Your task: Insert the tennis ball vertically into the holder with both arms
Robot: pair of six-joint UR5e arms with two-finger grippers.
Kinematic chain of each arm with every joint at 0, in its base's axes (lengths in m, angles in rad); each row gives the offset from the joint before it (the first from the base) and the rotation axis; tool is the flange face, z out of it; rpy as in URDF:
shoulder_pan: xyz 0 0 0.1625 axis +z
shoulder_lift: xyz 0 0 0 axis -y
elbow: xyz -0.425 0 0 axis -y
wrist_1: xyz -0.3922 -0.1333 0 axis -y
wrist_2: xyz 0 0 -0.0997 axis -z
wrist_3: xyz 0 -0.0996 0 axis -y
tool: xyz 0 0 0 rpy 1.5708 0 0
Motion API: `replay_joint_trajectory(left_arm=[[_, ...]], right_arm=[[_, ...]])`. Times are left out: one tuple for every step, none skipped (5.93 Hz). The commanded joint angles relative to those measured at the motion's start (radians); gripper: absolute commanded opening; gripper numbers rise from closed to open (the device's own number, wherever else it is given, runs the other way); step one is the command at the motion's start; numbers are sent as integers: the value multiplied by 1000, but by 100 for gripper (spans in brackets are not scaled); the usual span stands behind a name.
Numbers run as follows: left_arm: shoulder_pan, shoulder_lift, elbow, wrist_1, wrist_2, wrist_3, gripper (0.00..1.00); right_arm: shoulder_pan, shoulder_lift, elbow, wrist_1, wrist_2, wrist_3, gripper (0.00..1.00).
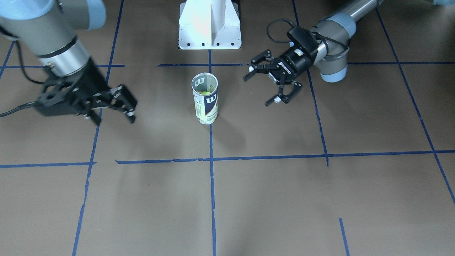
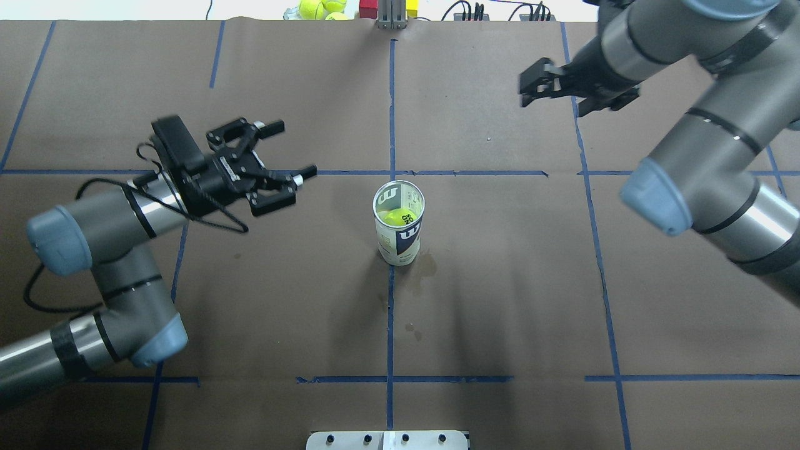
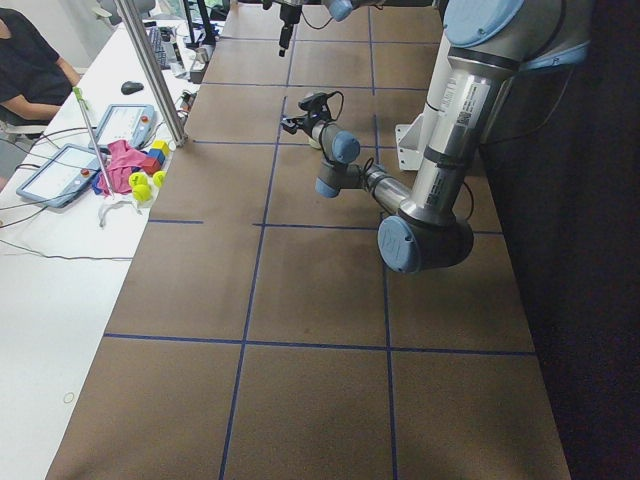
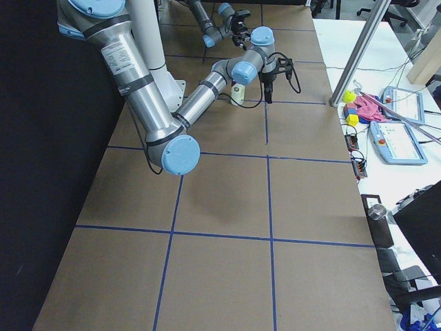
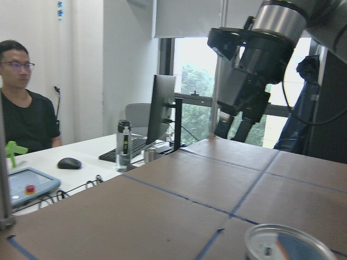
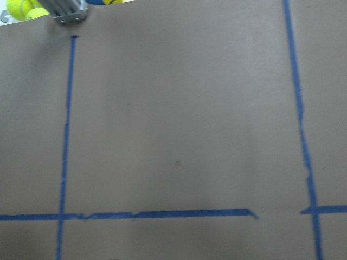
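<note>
**Ball is in – arms standing off**

- Step in hand: the tennis ball [image 2: 394, 217] sits down inside the holder [image 2: 400, 240], seen yellow-green through the open mouth. The holder is upright at centre frame in the overhead view, on the vertical blue tape line [image 2: 390, 325]. The insertion itself reads as done; what remains looks like clearing away.
- Left gripper [image 2: 294, 149]: left of centre in the overhead view, jaws spread wide and empty, aimed toward the holder but well apart from it.
- Right gripper [image 1: 113, 117]: left-middle of the front-facing view, raised off the table [image 1: 284, 199]. Its jaws look parted with nothing between them, though the view is blurred. It too is well apart from the holder.
- Next move, as I judge it: no grasp is needed, only retreat. Each arm should pull back on its own side so that no finger or the left arm's black cable brushes the tall, light holder, which would likely tip easily.

Edges and room
- Bare brown surface lies on both sides of the holder and across the whole lower half of the front-facing view – ample room to swing out.
- The white pedestal [image 1: 209, 35] stands top centre in that view, near the holder but apart from it.
- At the top edge of the overhead view, loose balls [image 2: 319, 9] and small coloured blocks lie just past the table's far edge, nearest the left gripper's side.
</note>
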Motion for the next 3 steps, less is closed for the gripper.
replay_joint_trajectory(left_arm=[[-121, 1, 88, 149, -8, -42, 99], [-198, 4, 176, 200, -99, -44, 99], [-326, 4, 227, 343, -303, -40, 99]], right_arm=[[155, -71, -94, 4, 50, -253, 99], [219, -123, -125, 8, 80, -339, 99], [284, -155, -174, 8, 112, -442, 99]])
